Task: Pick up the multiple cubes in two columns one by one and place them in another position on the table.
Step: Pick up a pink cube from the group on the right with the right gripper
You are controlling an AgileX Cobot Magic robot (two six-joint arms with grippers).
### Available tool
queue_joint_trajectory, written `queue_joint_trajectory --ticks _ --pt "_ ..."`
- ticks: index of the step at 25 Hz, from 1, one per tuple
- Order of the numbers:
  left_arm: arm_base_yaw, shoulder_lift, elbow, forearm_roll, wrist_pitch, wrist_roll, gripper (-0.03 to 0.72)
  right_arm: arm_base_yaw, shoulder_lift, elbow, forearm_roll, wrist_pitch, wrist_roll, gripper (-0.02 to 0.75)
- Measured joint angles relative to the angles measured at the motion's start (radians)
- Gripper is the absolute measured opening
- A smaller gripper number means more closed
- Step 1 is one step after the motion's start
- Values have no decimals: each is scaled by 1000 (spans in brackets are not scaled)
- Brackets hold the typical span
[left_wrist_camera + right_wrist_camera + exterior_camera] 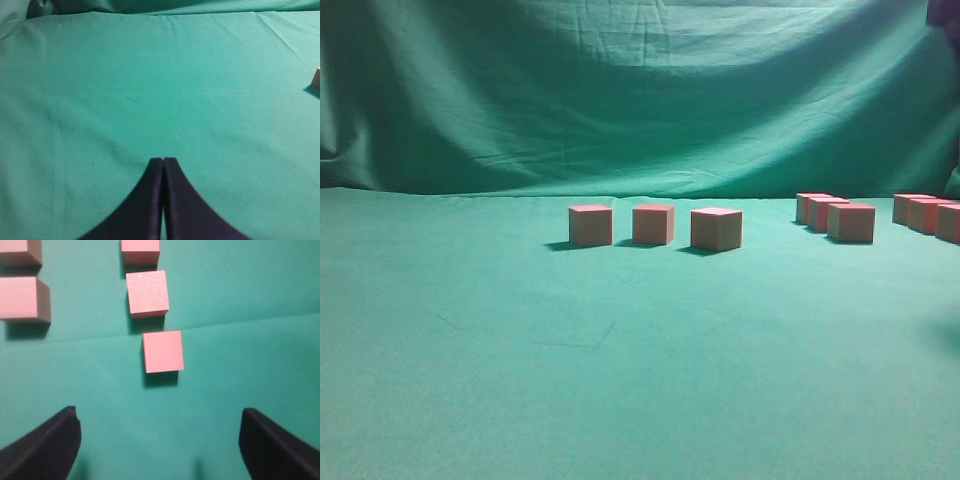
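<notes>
three cubes (654, 226) already sit in a loose row at mid-frame of the exterior view, and two short columns (835, 215) of three each wait at the right edge, so the job looks partly done with six or so left.

the right gripper (160, 440) hangs over the columns with its jaws spread wide and nothing between them. in the right wrist view the nearest cube (163, 351) lies just above centre, ahead of the fingertips. i'd say the next move is to drop down around it and close on its two free sides.

the cube behind it (147, 293) sits near, slightly askew, and the second column (22, 299) is in the upper left, well apart.

the left gripper (163, 162) is pressed closed on nothing, over bare green table (150, 90), with only a sliver of cube (316, 77) at the right edge.
</notes>
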Motion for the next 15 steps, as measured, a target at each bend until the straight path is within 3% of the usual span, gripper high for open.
queue_joint_trajectory --ticks 11,12,15 --pt "0 0 0 0 0 0 0 -2 152 0 -61 -125 34 589" --pt "0 0 0 0 0 0 0 -2 163 0 -62 -138 34 548" --pt "0 0 0 0 0 0 0 -2 196 0 -76 -166 35 548"
